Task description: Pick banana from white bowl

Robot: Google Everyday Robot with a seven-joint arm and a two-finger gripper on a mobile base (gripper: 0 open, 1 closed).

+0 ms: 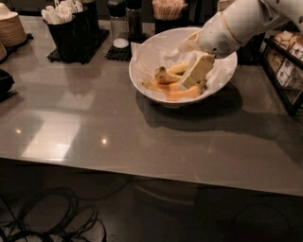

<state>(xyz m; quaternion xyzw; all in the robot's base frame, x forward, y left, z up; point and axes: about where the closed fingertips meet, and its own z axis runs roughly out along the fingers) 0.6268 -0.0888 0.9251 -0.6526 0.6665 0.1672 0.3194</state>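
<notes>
The white bowl (142, 71) stands at the back middle of the grey table, lined with crumpled white paper. Inside lie a brown-freckled banana (162, 75) with a dark end, a brighter yellow curled banana (178, 69) behind it, and flatter orange-toned bananas (173, 93) in front. My gripper (191, 81) reaches down into the bowl from the upper right. It sits right over the bananas and hides the right part of the freckled one. The white arm (236, 23) passes above the bowl's right rim.
A black caddy with white utensils (71, 26) stands at the back left, with shaker jars (118, 21) and a straw holder (168, 9) behind the bowl. Stacked brown bowls (10, 29) are far left. A shelf (286, 71) stands right. Cables (47, 222) lie on the floor.
</notes>
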